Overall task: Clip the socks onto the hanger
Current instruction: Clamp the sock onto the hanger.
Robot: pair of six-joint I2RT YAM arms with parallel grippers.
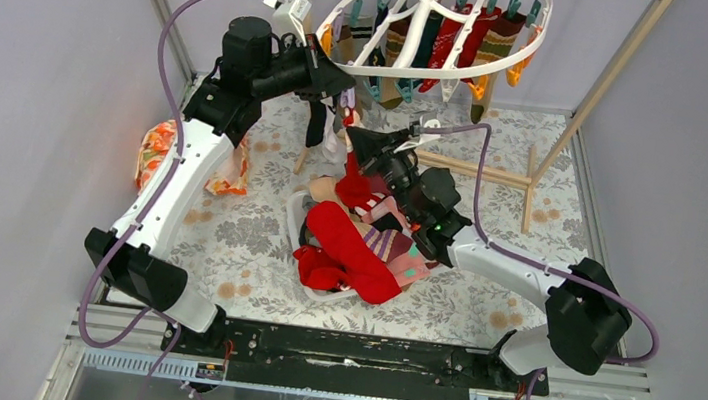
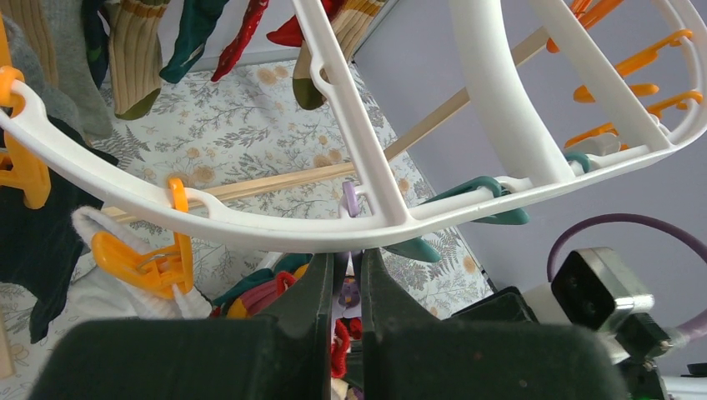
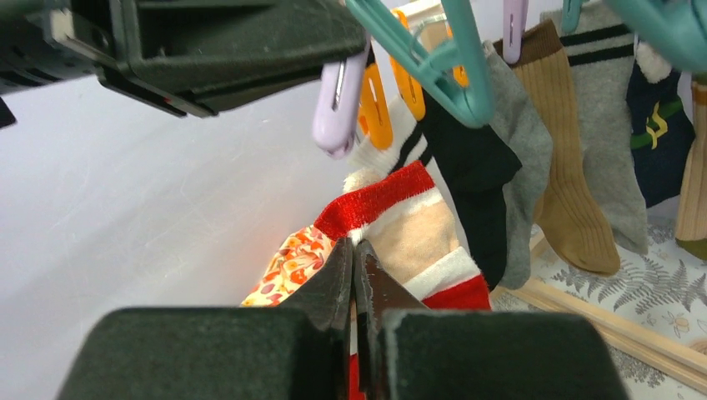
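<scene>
Left claw (image 2: pixel 348 265): clenched on a lilac clip (image 3: pixel 338 104) just under the hanger's near rim, upper centre-left of the overhead view.
Right claw (image 3: pixel 357 254): clenched on the red cuff of a striped sock (image 3: pixel 417 221), at the centre of the overhead view, below the left claw.
Hanger (image 2: pixel 250 227): top centre of the overhead view, tilted, with its white rim and spokes crossing the upper half of the left wrist view.
Striped sock: red, white and peach bands; raised off the bench, its cuff just below the lilac clip, not yet in it.
Hung socks (image 3: pixel 575 167): tan, grey, black and dark ones on teal and orange clips, upper right of the right wrist view.
Sock pile (image 1: pixel 349 250): mostly red and pink, centre of the bench (image 1: pixel 480 295).
Cloth (image 1: pixel 156 152): orange floral, left edge of the bench.
</scene>
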